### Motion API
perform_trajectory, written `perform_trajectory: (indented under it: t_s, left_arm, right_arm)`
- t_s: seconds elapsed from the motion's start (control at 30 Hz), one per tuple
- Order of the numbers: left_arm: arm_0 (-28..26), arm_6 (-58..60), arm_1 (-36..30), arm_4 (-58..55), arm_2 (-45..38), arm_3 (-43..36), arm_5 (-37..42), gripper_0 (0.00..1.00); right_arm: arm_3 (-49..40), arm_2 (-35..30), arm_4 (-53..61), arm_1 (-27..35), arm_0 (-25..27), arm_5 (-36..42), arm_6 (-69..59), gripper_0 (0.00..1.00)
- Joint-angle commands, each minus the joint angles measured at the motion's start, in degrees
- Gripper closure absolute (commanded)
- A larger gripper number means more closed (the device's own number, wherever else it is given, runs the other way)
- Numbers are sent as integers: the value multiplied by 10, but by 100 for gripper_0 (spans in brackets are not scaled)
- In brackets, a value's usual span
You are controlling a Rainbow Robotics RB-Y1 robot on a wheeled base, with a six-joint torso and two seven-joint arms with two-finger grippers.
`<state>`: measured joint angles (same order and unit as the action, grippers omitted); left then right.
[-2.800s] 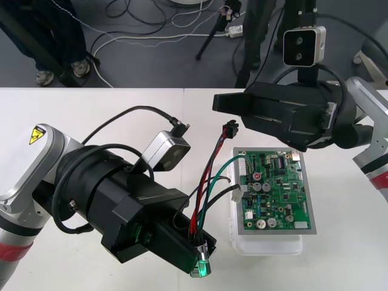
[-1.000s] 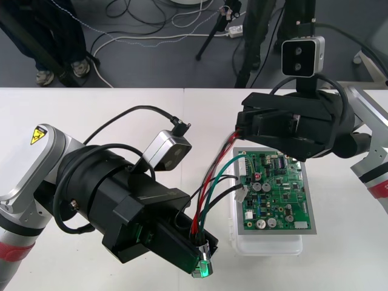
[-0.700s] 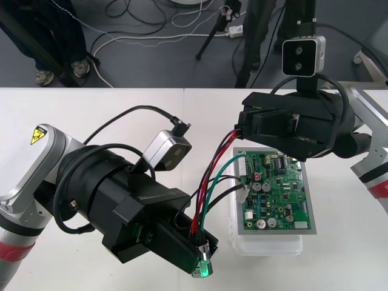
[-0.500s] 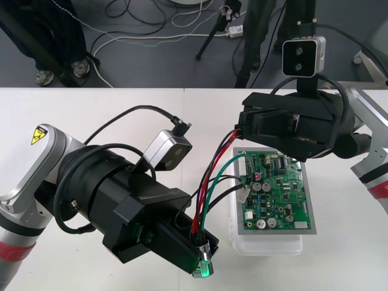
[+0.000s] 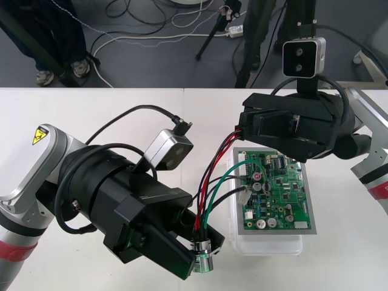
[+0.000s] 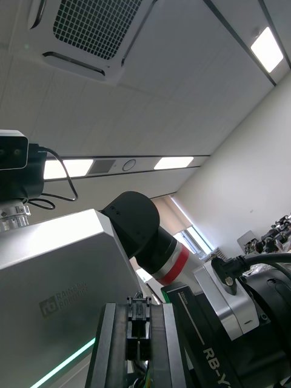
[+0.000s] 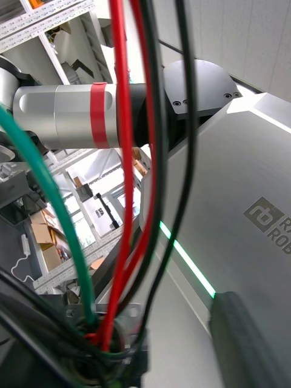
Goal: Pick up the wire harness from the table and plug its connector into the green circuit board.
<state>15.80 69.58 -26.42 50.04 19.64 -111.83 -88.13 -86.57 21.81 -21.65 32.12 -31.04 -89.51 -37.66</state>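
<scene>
The harness's red and black wires rise from the round metal socket point(image 5: 204, 254) up to my right gripper point(image 5: 241, 127). That gripper is shut on the small black plug point(image 6: 138, 330), held just above the far left corner of the green circuit board point(image 5: 276, 194). My left gripper point(image 5: 197, 251) is held well above the table left of the board's white base point(image 5: 267, 245). Its fingers stand apart around the socket point(image 7: 115, 357), one dark finger point(image 7: 242, 339) well off to the side of the wires point(image 7: 124, 182).
My own silver torso point(image 7: 242, 200) stands close in front of the left wrist camera. The left arm's bulky black wrist point(image 5: 121, 200) covers the table's middle left. Dark floor with cables lies past the far edge.
My left gripper's fingers have spread apart and let go of the metal socket, which now shows more plainly between them. The right gripper has closed on the plug.
</scene>
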Motion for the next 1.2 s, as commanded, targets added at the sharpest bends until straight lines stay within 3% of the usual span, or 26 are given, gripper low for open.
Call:
perform_trajectory:
  t_s: [0.03,0.4,0.83,1.2]
  left_arm:
    - [20,-45,16,10,5,-6,-19,0]
    - [24,-44,24,72,-73,-6,-19,0]
    - [23,-45,12,110,-174,-6,-13,0]
    - [23,-92,-66,107,-193,-28,71,0]
  right_arm:
    - [-22,-6,9,7,6,-5,19,100]
    - [-22,-19,9,27,20,-5,18,100]
    - [-59,-83,10,96,89,-5,22,100]
    - [-76,-145,11,127,145,-5,23,100]
